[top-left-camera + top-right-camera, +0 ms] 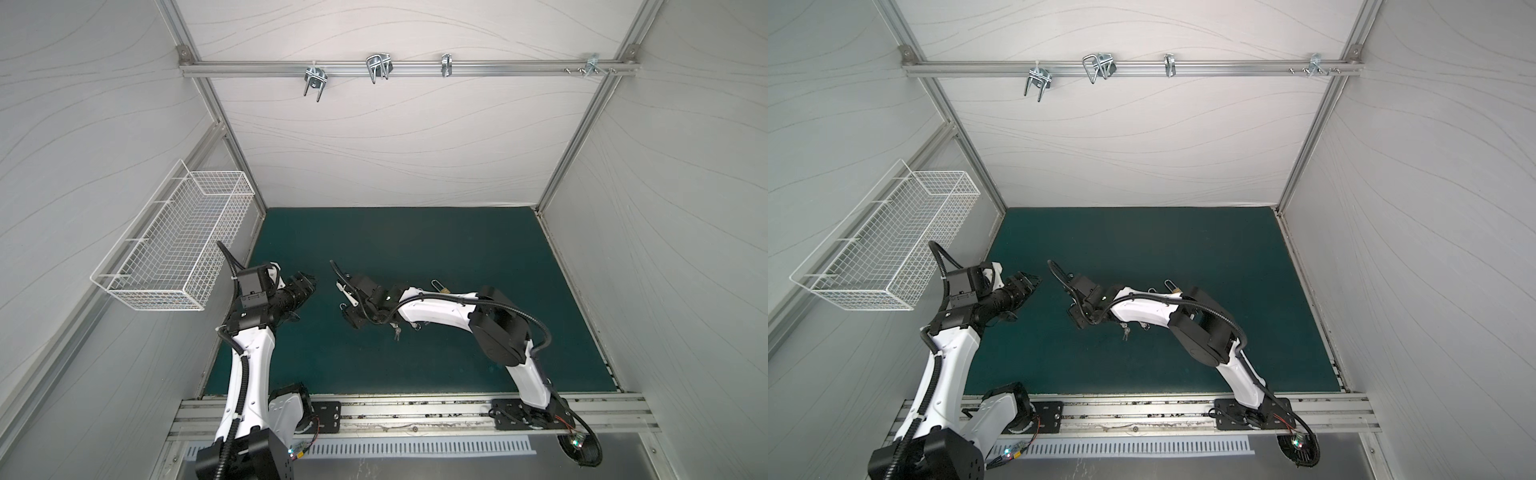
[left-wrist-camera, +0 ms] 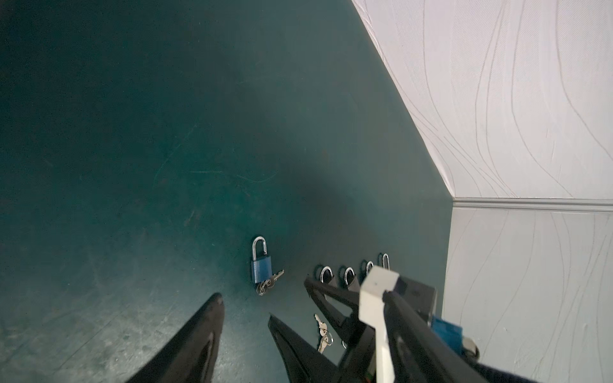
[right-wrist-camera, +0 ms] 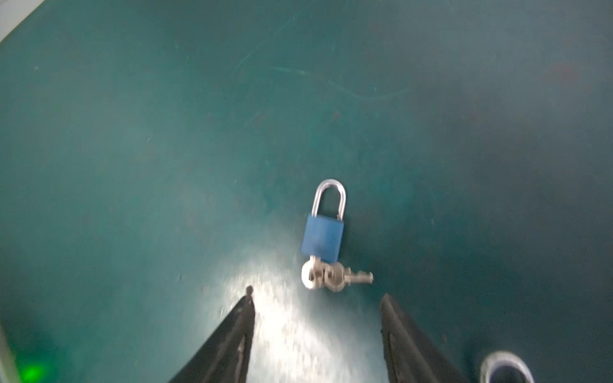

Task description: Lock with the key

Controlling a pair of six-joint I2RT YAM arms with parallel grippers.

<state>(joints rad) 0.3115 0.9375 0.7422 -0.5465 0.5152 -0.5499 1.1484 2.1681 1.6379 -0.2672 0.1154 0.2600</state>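
1. Lining up for a grip, by the look of it; blue padlock (image 3: 322,238) lying flat on the green mat (image 3: 132,132), left of the mat's middle, between the 2 claws; key (image 3: 311,273) sitting in its bottom end, with a spare hanging on the ring.
2. Doing it well: pinning the body with 1 claw before twisting; closing the other squarely on the key head, not on the ring or the spare; turning about the key's own axis; pressing the shackle (image 3: 316,200) home if unseated, which cannot be told from here.
3. Right gripper (image 3: 316,293): standing wide, holding nothing, tips just short of the key; forearm stretching left across the mat, wrist dipping down.
4. Left gripper (image 2: 243,306): also wide and empty; hovering near the padlock on its left; arm rising from the near left, wrist bending right.
5. Steering clear of the row of other padlocks (image 2: 345,275) and the loose keys (image 2: 321,331) lying to the right.
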